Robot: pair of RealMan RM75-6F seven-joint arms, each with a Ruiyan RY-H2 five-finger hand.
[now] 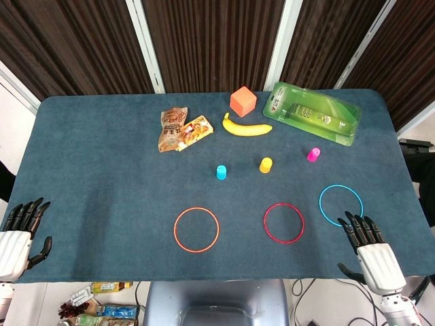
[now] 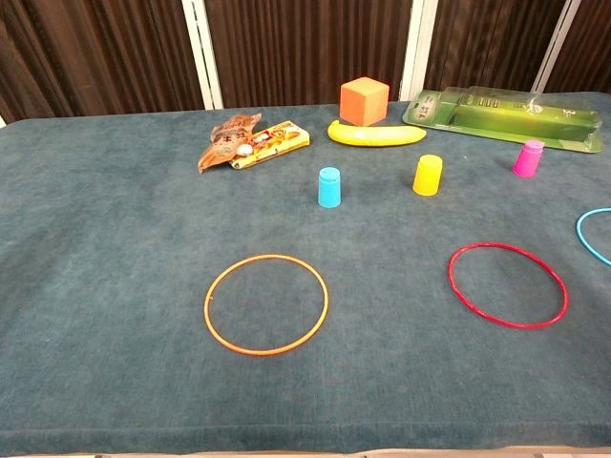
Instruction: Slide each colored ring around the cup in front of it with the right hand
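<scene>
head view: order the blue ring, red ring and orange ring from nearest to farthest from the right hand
From the right hand:
1. blue ring, just ahead of its fingertips
2. red ring, off to its left
3. orange ring, farthest left, near the table's middle

The head view looks steeply down over the whole table [image 1: 102,149], while the lower, closer chest view faces across it

We see a dark teal cloth-covered table [image 1: 102,176] carrying a thin orange ring [image 1: 196,229], a thin red ring [image 1: 284,223], a thin light-blue ring [image 1: 340,204], a small blue cup [image 1: 221,172], a small yellow cup [image 1: 266,165], a small pink cup [image 1: 313,155], an orange foam cube [image 1: 242,101] and a yellow banana [image 1: 246,127].
</scene>
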